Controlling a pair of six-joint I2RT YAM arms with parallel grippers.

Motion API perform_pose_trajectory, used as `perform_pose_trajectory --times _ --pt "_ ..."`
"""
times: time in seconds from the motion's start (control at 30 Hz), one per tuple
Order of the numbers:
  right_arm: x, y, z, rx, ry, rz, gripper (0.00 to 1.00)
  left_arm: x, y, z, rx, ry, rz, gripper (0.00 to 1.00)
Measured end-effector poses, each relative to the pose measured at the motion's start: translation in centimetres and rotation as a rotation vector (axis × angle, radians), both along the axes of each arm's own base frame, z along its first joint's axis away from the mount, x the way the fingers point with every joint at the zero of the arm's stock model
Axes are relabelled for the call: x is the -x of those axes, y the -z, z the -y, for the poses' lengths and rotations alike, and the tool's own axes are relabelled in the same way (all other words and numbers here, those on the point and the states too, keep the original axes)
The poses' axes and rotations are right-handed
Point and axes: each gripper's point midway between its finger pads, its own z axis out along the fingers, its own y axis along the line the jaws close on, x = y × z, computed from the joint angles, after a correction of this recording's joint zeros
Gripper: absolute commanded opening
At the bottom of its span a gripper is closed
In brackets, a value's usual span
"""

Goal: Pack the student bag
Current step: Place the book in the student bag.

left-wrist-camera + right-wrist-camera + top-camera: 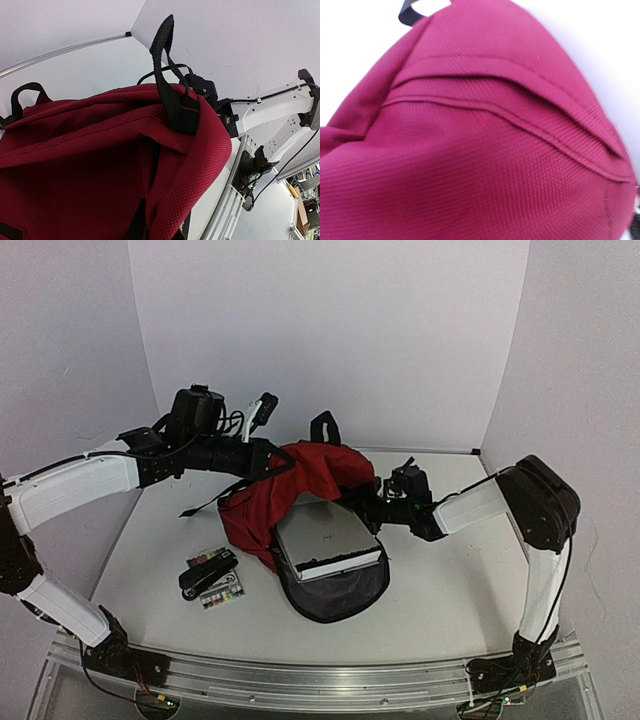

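The student bag (300,475) is a dark red backpack lying mid-table, its mouth open toward me. A flat grey slab (325,538), like a laptop or a book, sticks halfway out over the dark lining (335,600). My left gripper (268,458) is at the bag's upper left edge, shut on the red fabric and holding it up. Red cloth (100,165) and the black carry loop (167,75) fill the left wrist view. My right gripper (378,502) is against the bag's right side. Red fabric (480,150) fills its camera and hides the fingers.
A black stapler (207,575) lies left of the bag, on top of a small pack with coloured ends (208,558) (225,592). White walls close the back and both sides. A metal rail (320,670) runs along the near edge.
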Motion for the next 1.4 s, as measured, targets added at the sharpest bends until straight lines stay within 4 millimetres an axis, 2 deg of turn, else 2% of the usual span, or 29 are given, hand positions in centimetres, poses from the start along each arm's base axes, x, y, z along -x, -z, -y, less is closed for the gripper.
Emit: perform_pose_trajectory --times 0.3,0.43,0.7,0.9,1.03,1.2,1.4 --pt "-1.8 0.7 2.6 0.21 0.088 0.101 0.5 0.1 0.2 0.3 0.022 0.017 0.005 0.0" --pt "-2.3 0.5 2.4 0.287 0.097 0.135 0.49 0.0 -0.1 0.4 0.019 0.023 0.03 0.0" --pt "-2.3 0.5 2.4 0.376 0.15 0.182 0.5 -1.6 -1.1 1.0 0.001 0.005 0.058 0.0" --pt "-2.4 -0.1 3.4 0.457 0.227 0.21 0.51 -1.4 -1.4 1.3 0.029 0.028 0.067 0.0" --pt "-2.2 -0.3 3.2 0.489 0.244 0.224 0.51 -1.7 -1.8 1.2 0.022 0.02 0.088 0.0" --pt "-1.8 -0.5 2.5 0.511 0.255 0.248 0.51 -3.2 -3.4 0.5 0.008 -0.024 0.127 0.0" --pt "-0.9 -0.6 1.9 0.521 0.262 0.269 0.51 -5.7 -4.2 -0.7 0.035 -0.067 0.128 0.0"
